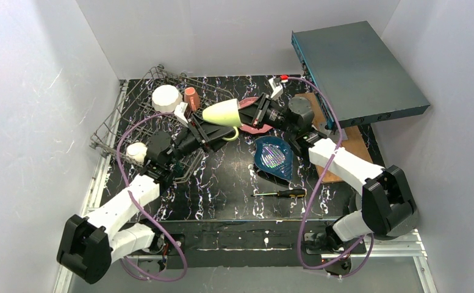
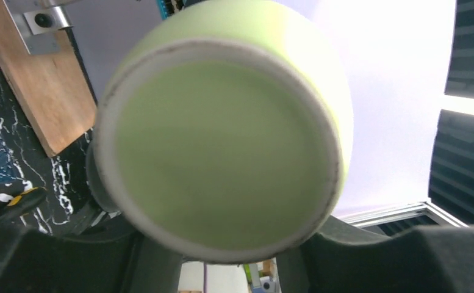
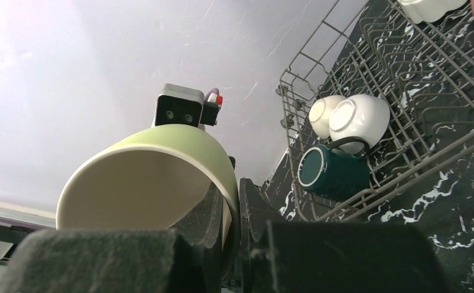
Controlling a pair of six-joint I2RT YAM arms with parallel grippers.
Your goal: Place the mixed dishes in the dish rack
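The yellow-green mug (image 1: 222,113) hangs on its side in the air between both grippers. My right gripper (image 1: 249,113) is shut on its rim, one finger inside and one outside (image 3: 234,189). My left gripper (image 1: 199,127) stands part open, reaching past the mug's base (image 2: 222,134), which fills the left wrist view. The dish rack (image 1: 130,104) lies at the back left and holds a white bowl (image 1: 166,97), the small salmon cup (image 1: 191,97), two more pale bowls (image 3: 359,119) and a dark green cup (image 3: 332,171). The blue leaf-shaped plate (image 1: 274,155) lies mid-table. The pink dotted plate (image 1: 255,127) is partly hidden under the right gripper.
A black-and-yellow screwdriver (image 1: 281,193) lies near the front edge. A flat teal-grey box (image 1: 356,67) leans at the back right over a wooden board (image 1: 350,146). White walls close in the table on three sides.
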